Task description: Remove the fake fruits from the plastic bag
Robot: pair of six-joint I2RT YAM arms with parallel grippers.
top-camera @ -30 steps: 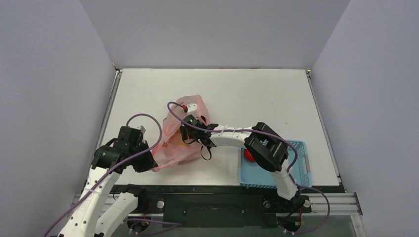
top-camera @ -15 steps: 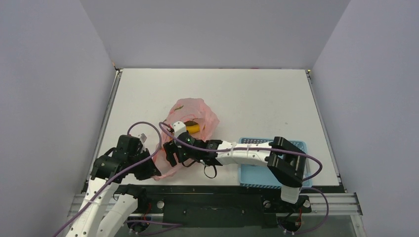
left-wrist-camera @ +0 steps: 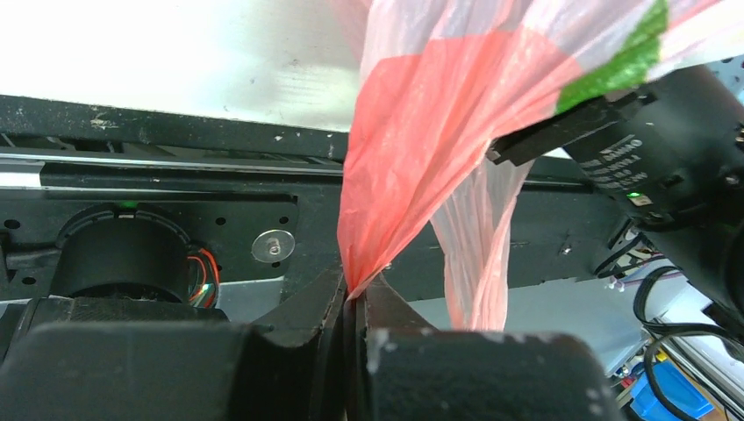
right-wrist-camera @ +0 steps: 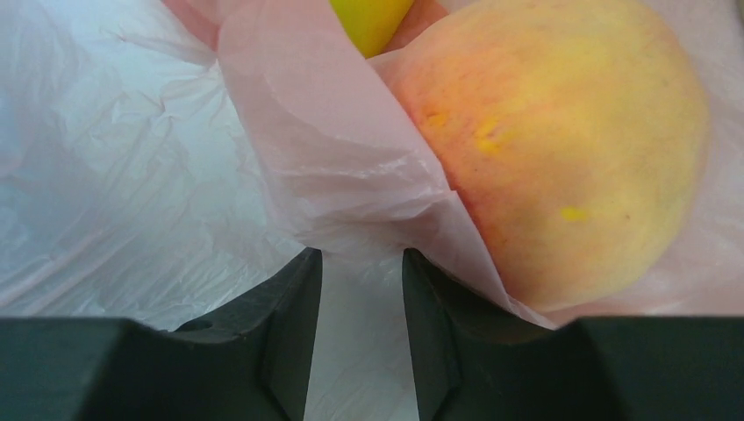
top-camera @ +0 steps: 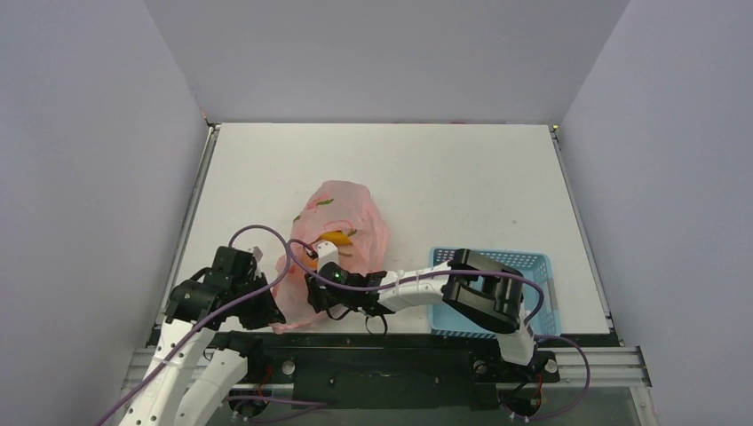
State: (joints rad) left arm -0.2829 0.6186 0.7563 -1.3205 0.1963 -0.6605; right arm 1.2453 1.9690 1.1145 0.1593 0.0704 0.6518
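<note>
The pink plastic bag (top-camera: 344, 213) lies left of the table's middle. My left gripper (top-camera: 269, 309) is shut on the bag's near edge; in the left wrist view the pink film (left-wrist-camera: 421, 167) runs up taut from between the closed jaws of the gripper (left-wrist-camera: 355, 294). My right gripper (top-camera: 317, 291) is at the bag's near side, open a little and empty (right-wrist-camera: 361, 263). Just ahead of it the orange-pink peach (right-wrist-camera: 561, 149) lies behind a fold of bag film (right-wrist-camera: 333, 167), with a yellow banana tip (right-wrist-camera: 368, 19) above. An orange-yellow fruit (top-camera: 336, 237) shows in the bag from above. The melon and tomato are hidden.
A blue perforated basket (top-camera: 533, 260) stands at the near right, partly covered by my right arm's elbow (top-camera: 484, 293). The table's near edge and black rail (left-wrist-camera: 175, 132) are right under my left gripper. Grey walls enclose the table.
My right gripper has drawn back from the bag's middle to its near side. My left gripper has pulled the bag's edge toward the near table edge. The bag has shifted and restretched.
</note>
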